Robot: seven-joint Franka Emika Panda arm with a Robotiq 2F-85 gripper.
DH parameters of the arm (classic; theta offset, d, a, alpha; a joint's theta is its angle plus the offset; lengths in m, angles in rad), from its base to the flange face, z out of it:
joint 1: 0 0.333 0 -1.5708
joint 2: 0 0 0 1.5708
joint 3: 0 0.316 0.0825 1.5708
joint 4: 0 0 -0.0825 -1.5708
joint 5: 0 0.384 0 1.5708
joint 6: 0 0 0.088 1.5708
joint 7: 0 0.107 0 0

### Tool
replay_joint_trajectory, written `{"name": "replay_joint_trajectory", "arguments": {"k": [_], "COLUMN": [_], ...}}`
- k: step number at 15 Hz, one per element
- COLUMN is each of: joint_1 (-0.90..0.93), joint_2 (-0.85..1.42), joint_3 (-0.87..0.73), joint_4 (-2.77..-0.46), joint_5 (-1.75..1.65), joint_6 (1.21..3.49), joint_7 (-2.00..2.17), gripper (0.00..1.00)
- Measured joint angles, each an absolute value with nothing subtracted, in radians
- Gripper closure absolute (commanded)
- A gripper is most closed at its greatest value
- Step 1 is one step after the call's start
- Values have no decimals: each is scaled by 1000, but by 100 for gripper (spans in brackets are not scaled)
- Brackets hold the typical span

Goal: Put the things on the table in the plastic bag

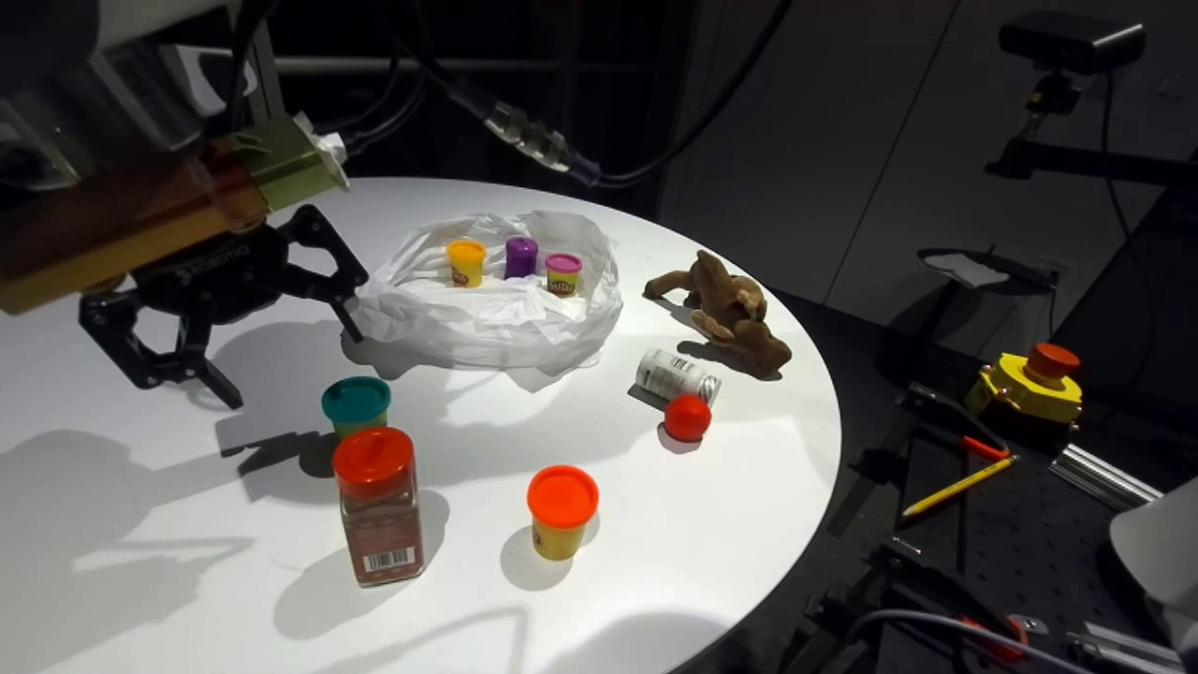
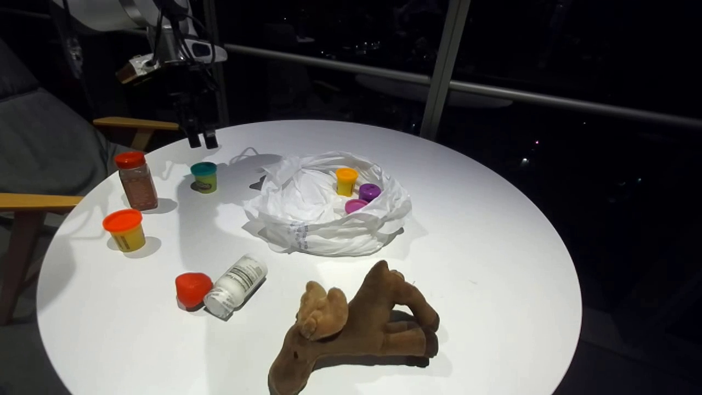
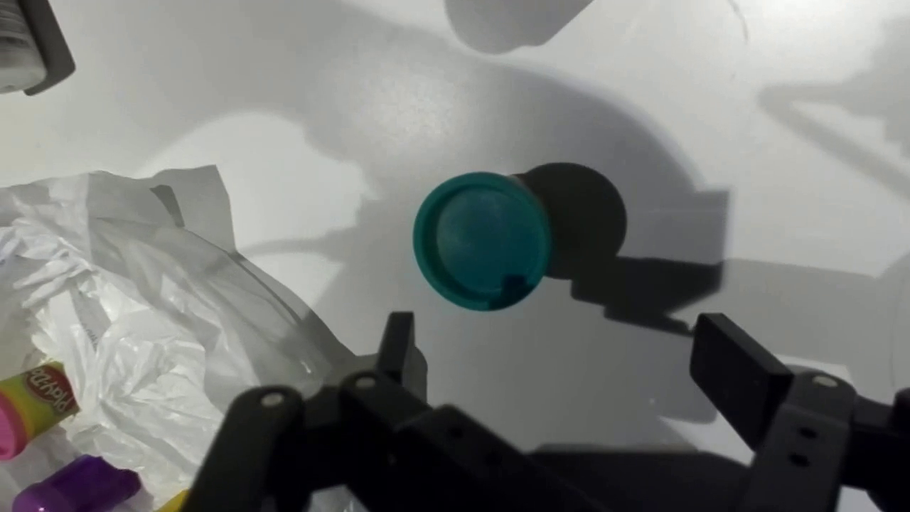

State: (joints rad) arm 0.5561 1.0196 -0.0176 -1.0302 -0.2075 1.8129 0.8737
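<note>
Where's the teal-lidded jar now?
In the wrist view, the teal-lidded jar stands near the centre, the plastic bag to its left and the open gripper at the bottom.

The white arm [image 2: 101, 16] carries a black, hinged claw [image 1: 296, 371] with pale ROBOTIQ lettering [image 1: 220, 260] and round grey pins [image 3: 272, 400].

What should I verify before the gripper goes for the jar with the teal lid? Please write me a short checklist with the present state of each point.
1. Gripper open, holding nothing: ok.
2. Teal-lidded jar upright: ok.
3. Teal lid pressed on tightly: cannot tell; it is on, but tightness does not show.
4. Gripper lowered around the jar: not ok; it hangs higher.
5. Taller red-lidded jar apart from the teal-lidded one: ok; a gap shows in an exterior view.
6. Plastic bag open to receive it: ok in both exterior views.
</note>
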Motion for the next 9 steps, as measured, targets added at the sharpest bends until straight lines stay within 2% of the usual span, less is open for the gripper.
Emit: {"name": "replay_joint_trajectory", "arguments": {"k": [9], "joint_1": [539], "joint_2": [985], "joint_3": [-48], "joint_4": [-1186], "joint_5": [-220], "joint_6": [1971], "joint_7": [904], "gripper": [0]}}
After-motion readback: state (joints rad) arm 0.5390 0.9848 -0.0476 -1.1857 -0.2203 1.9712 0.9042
